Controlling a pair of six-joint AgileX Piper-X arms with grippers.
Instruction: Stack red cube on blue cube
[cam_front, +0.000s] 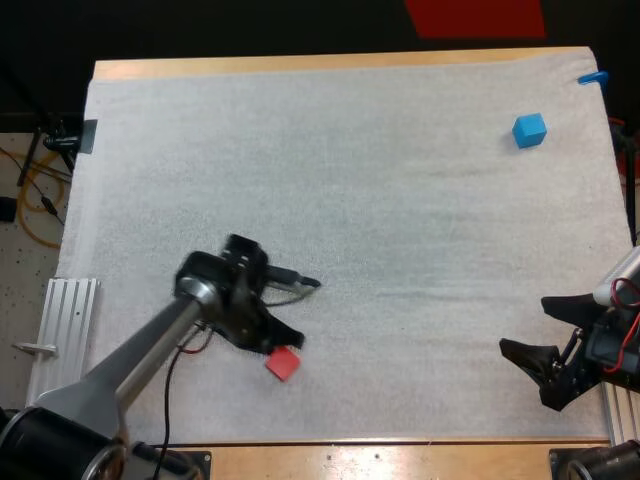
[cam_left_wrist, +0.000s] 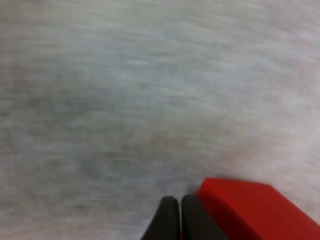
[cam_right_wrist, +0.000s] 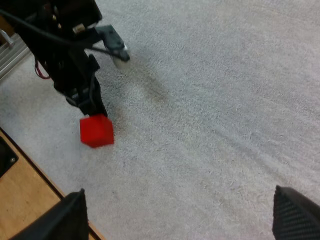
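The red cube (cam_front: 283, 363) lies on the white mat near the front edge, left of centre. My left gripper (cam_front: 286, 339) is low over the mat right beside it. In the left wrist view its black fingers (cam_left_wrist: 170, 215) touch each other, shut on nothing, and the red cube (cam_left_wrist: 255, 212) sits against their outer side. The blue cube (cam_front: 529, 130) rests far off at the mat's back right. My right gripper (cam_front: 524, 325) hovers at the front right, open with nothing between its fingers (cam_right_wrist: 70, 220). From the right wrist view the red cube (cam_right_wrist: 96, 130) lies just under the left gripper (cam_right_wrist: 96, 107).
The white mat (cam_front: 360, 180) covers most of the table. A wooden strip (cam_front: 400, 458) runs along the front edge, close to the red cube. An aluminium rail (cam_front: 62, 325) lies off the mat's left side.
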